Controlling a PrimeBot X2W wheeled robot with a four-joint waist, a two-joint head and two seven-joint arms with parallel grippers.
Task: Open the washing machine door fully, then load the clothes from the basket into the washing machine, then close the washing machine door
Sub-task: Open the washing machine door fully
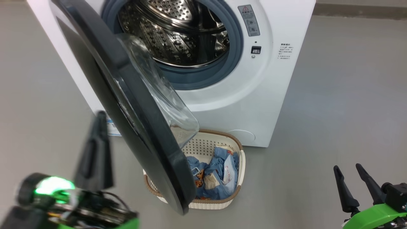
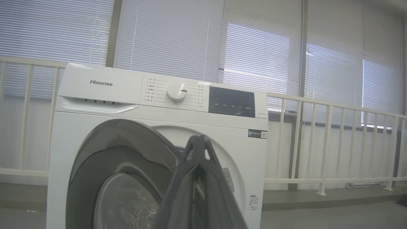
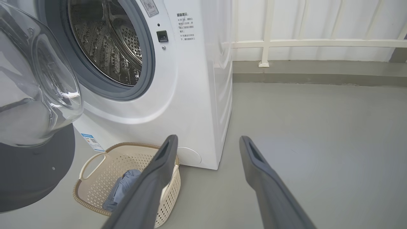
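Black-rimmed door (image 1: 140,127) stands about half open, overhanging the basket (image 1: 203,146) of clothes (image 1: 213,178) on the floor (image 1: 334,95) at the front of the washer (image 1: 241,105). Left hand (image 1: 101,116), closed on nothing, is near the door's outer face. It should probably hook behind the free edge and sweep it fully back. Right hand (image 1: 347,168) hangs wide, empty.

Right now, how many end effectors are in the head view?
2: left end effector, shut, lower left beside the washing machine door; right end effector, open, lower right.
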